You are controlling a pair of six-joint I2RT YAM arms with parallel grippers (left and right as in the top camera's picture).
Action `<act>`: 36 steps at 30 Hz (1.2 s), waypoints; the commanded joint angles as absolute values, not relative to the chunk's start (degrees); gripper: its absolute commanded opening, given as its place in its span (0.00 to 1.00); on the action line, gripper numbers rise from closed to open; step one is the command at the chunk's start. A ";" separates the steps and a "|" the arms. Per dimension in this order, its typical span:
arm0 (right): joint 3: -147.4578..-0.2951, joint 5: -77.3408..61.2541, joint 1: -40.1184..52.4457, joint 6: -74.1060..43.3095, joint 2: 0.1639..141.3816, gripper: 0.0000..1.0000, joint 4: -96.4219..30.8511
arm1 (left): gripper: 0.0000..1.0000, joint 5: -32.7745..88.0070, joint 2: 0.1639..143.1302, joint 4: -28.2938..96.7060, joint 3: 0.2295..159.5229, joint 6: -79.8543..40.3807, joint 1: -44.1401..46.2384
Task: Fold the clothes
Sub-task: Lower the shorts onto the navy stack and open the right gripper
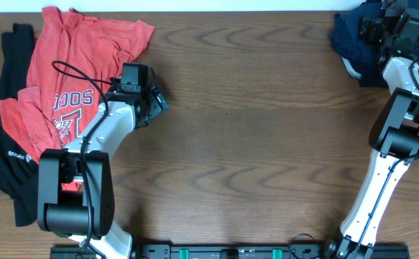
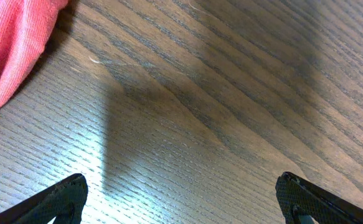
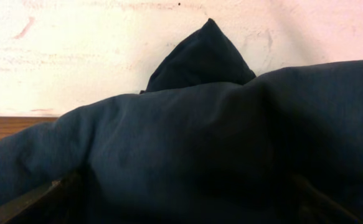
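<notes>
A crumpled red T-shirt [image 1: 72, 65] with white lettering lies at the table's far left, partly on a black garment [image 1: 1, 165]. My left gripper [image 1: 159, 101] is open and empty over bare wood just right of the red shirt. In the left wrist view its fingers [image 2: 181, 199] are wide apart and the red shirt's edge [image 2: 13, 43] shows at upper left. A bunched navy garment [image 1: 353, 39] lies at the far right corner. My right gripper [image 1: 378, 29] is down in it. In the right wrist view navy cloth [image 3: 187, 124] fills the space between the spread fingers [image 3: 181, 211].
The brown wooden table [image 1: 266, 129] stretches between the two piles. A black cable [image 1: 72, 72] from the left arm loops over the red shirt. A white wall [image 3: 75, 50] rises just behind the navy garment at the table's far edge.
</notes>
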State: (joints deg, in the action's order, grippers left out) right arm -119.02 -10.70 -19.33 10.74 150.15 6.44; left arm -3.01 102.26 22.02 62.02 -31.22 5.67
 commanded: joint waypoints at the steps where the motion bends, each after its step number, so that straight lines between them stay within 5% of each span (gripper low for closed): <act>1: -121.34 -11.79 -16.80 10.28 148.68 0.99 4.12 | 0.98 -3.70 103.20 22.17 61.12 -30.52 5.48; 9: -130.08 -13.10 -16.84 8.51 135.02 0.99 -8.60 | 0.98 -3.70 103.20 22.17 61.12 -30.52 5.48; 18: -130.56 -41.36 -15.59 -5.91 119.81 0.99 -29.95 | 0.98 -3.70 103.20 22.15 61.12 -30.55 5.48; 25: -130.56 -60.23 -13.10 -28.21 116.53 0.99 -33.65 | 0.98 -3.70 103.20 22.15 61.12 -30.55 5.48; 31: -130.56 -68.99 -10.85 -61.73 116.53 0.99 -33.65 | 0.98 -3.70 103.20 22.15 61.12 -30.55 5.48; 36: -130.50 -68.82 -10.04 -65.73 116.57 0.99 -33.67 | 0.98 -3.70 103.20 22.15 61.12 -30.55 5.48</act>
